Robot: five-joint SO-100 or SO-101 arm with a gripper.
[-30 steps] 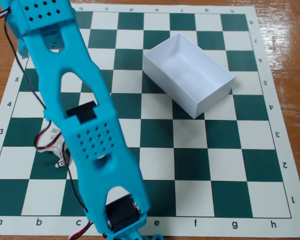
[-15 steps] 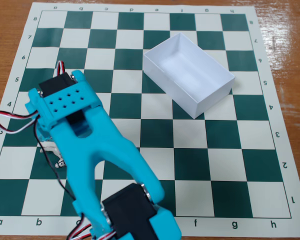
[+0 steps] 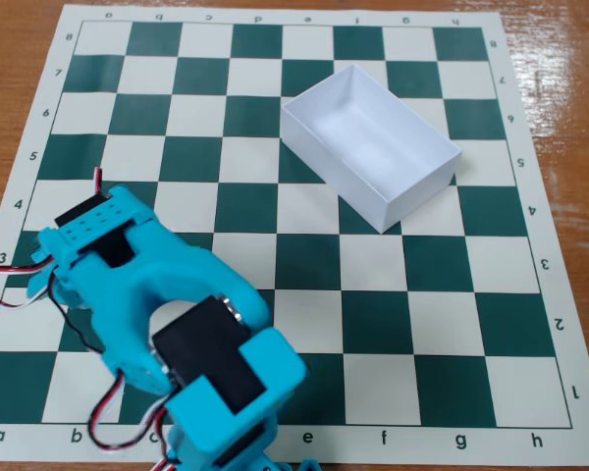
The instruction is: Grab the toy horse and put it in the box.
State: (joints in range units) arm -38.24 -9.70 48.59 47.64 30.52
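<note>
Toy horse not visible anywhere in the fixed view; its location, heading and long axis cannot be determined. Nearest, the blue arm (image 3: 167, 324) occupies the bench's (image 3: 560, 128) near-left corner, over the chessboard mat (image 3: 393, 334); its end effector is hidden, so open or clenched cannot be told. Toward the far-right corner, the box (image 3: 370, 145) sits empty, long axis diagonal. Judgement: placement not done; next move requires locating the horse.
</note>
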